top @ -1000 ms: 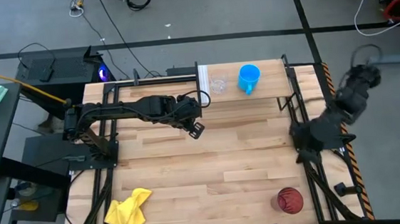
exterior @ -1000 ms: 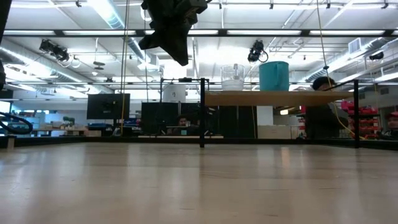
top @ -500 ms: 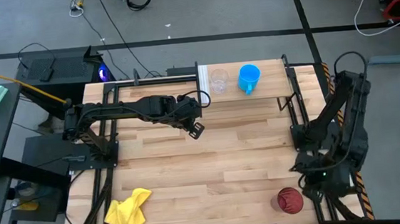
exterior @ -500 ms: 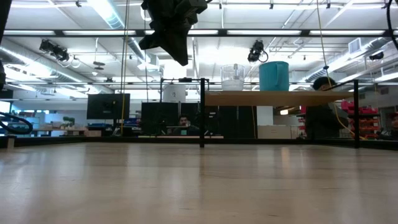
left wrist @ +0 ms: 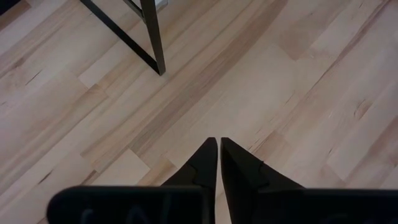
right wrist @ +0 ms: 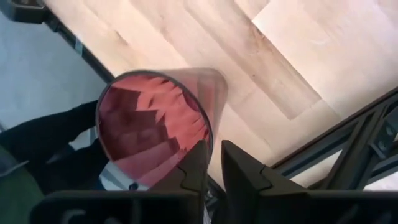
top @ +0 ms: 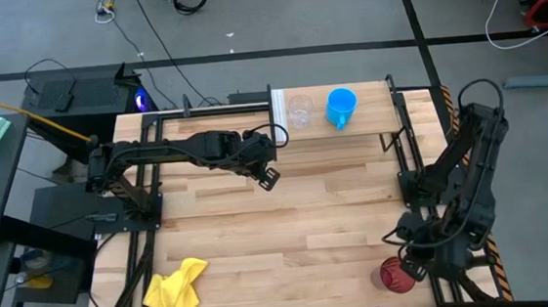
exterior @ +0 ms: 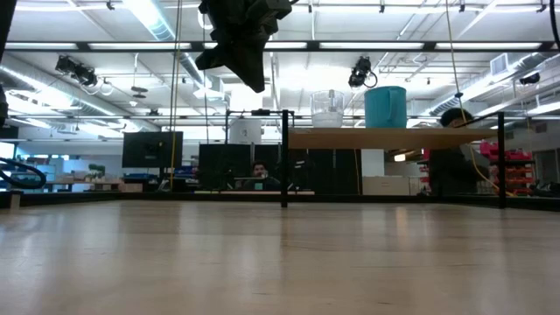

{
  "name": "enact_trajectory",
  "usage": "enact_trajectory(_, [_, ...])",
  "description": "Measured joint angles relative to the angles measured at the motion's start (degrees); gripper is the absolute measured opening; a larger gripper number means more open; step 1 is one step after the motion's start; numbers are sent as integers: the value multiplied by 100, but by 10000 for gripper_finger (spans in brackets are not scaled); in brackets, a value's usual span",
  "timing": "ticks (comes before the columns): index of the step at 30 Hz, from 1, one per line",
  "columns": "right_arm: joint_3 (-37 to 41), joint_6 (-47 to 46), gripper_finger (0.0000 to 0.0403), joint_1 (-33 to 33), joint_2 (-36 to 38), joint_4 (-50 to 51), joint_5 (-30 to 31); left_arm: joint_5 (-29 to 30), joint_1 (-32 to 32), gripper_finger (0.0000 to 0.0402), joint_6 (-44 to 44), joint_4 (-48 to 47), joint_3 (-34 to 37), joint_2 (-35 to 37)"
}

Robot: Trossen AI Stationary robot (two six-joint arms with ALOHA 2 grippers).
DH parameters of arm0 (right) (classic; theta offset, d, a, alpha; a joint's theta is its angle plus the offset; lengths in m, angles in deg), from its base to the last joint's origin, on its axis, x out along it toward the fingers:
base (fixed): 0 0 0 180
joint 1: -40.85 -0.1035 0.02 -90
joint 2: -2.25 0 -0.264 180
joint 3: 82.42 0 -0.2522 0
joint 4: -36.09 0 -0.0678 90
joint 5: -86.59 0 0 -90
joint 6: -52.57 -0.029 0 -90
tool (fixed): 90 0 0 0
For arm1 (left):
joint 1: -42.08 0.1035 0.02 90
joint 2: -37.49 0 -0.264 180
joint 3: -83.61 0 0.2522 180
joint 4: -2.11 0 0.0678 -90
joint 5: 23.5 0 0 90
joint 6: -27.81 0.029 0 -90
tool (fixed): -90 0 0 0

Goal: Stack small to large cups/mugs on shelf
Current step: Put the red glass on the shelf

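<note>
Right gripper (right wrist: 211, 163), fingers together and empty, has swung down to hover directly above the red tumbler (top: 395, 274); pickup appears imminent, though the fingers must part first.

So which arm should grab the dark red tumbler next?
Right. Its tool hangs directly beside the dark red tumbler at the table's near right corner, while the left tool waits by the light wooden shelf, far across the table.
</note>
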Motion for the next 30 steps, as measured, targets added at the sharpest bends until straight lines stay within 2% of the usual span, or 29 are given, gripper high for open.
enact_trajectory(10, [0, 98, 98, 142, -303, -4, 0, 0, -2, 35, 136, -6, 0, 0])
enact_trajectory(30, [-2, 357, 99, 142, -779, -11, 0, 0, -2, 33, 147, -66, 0, -1])
